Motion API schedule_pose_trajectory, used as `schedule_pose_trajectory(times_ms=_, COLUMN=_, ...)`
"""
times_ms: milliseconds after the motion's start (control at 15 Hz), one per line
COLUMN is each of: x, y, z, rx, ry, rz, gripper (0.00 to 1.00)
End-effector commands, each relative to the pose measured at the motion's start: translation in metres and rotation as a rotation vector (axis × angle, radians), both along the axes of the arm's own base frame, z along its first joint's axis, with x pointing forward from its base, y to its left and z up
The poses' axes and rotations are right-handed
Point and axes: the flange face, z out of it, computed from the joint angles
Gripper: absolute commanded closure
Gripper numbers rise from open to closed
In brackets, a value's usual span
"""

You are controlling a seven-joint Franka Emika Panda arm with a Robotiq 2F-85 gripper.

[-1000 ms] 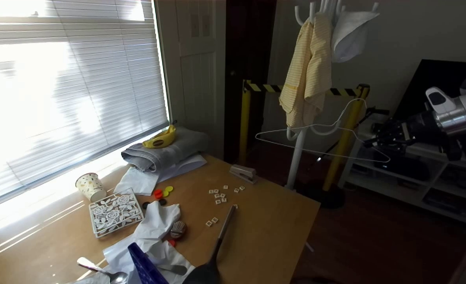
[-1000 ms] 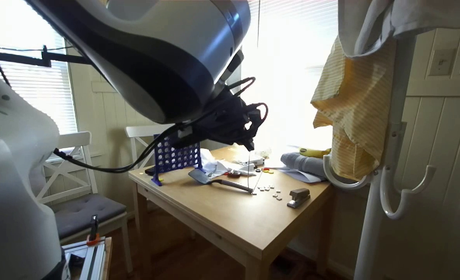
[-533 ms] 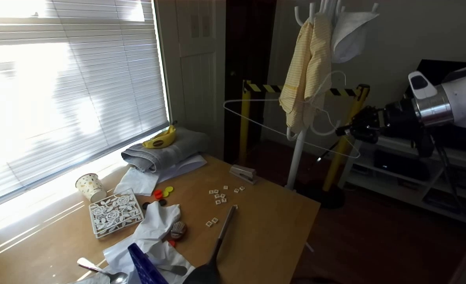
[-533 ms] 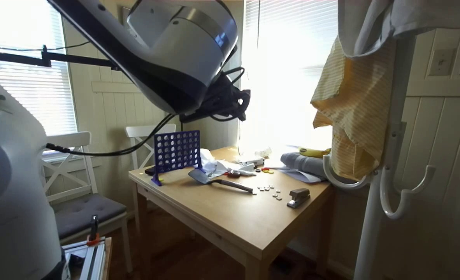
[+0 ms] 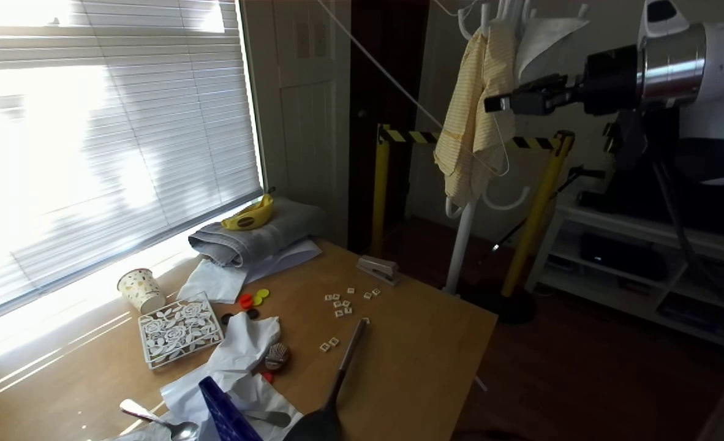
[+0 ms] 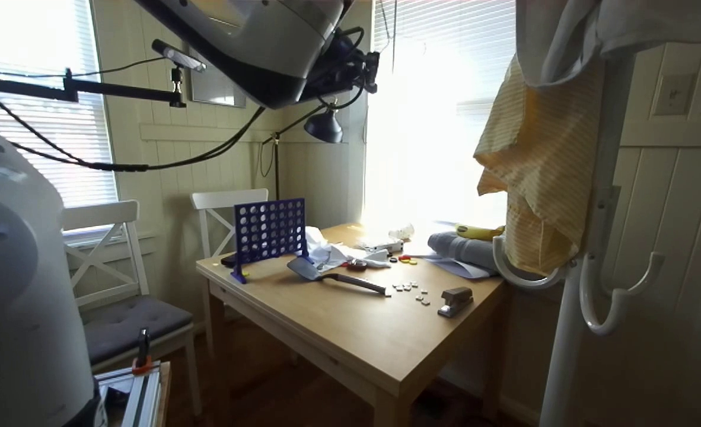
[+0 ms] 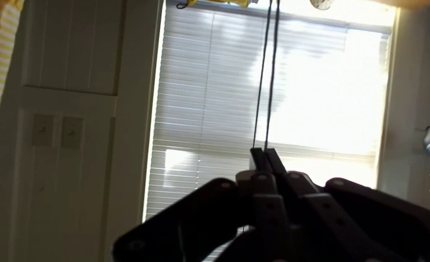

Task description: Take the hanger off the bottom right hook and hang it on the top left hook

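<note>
My gripper (image 7: 266,149) is shut on the thin wire hanger (image 7: 272,72); two strands run from the fingertips out of the picture's top. In an exterior view the gripper (image 5: 497,103) is in front of the pale yellow garment (image 5: 469,116). The hanger (image 5: 381,68) is steeply tilted, its long side running up left out of frame. A curved wire end (image 5: 449,11) shows by the top left hook (image 5: 462,26); I cannot tell whether they touch. The lower right hook (image 5: 510,206) is below. The gripper (image 6: 372,71) is also high up in an exterior view.
The white rack pole (image 5: 461,245) stands beside the table (image 5: 423,343). A white cloth (image 5: 546,46) hangs at its upper right. Lower hooks (image 6: 608,323) stick out. A lamp (image 6: 325,126) stands behind the arm. A striped barrier (image 5: 530,143) is behind the rack.
The gripper has risen and moved toward the rack's upper part, carrying the hanger. The hanger has swung from roughly level to steeply tilted, its far end now out of frame.
</note>
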Motion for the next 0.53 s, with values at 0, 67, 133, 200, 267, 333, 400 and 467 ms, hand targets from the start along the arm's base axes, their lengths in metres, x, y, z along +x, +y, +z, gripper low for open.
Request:
schedule_pose_trajectory(times_ms=0, x=0.018, y=-0.032, z=0.014, rx=0.162, ry=-0.004, rz=-0.095, gripper=0.99)
schedule_pose_trajectory(times_ms=67, x=0.021, y=-0.042, z=0.017, rx=0.206, ry=-0.024, rz=-0.095, gripper=0.99)
schedule_pose_trajectory(times_ms=133, x=0.022, y=-0.041, z=0.013, rx=0.230, ry=-0.038, rz=-0.060, gripper=0.99)
schedule_pose_trajectory(times_ms=200, x=0.015, y=-0.038, z=0.017, rx=0.170, ry=-0.026, rz=-0.081, gripper=0.98)
schedule_pose_trajectory(times_ms=267, x=0.017, y=-0.042, z=0.017, rx=0.195, ry=-0.034, rz=-0.075, gripper=0.98)
schedule_pose_trajectory(times_ms=333, x=0.019, y=-0.043, z=0.015, rx=0.206, ry=-0.033, rz=-0.072, gripper=0.98)
schedule_pose_trajectory(times_ms=400, x=0.021, y=-0.042, z=0.013, rx=0.214, ry=-0.028, rz=-0.070, gripper=0.99)
schedule_pose_trajectory(times_ms=467, x=0.031, y=-0.038, z=0.001, rx=0.241, ry=0.036, rz=-0.087, gripper=0.99)
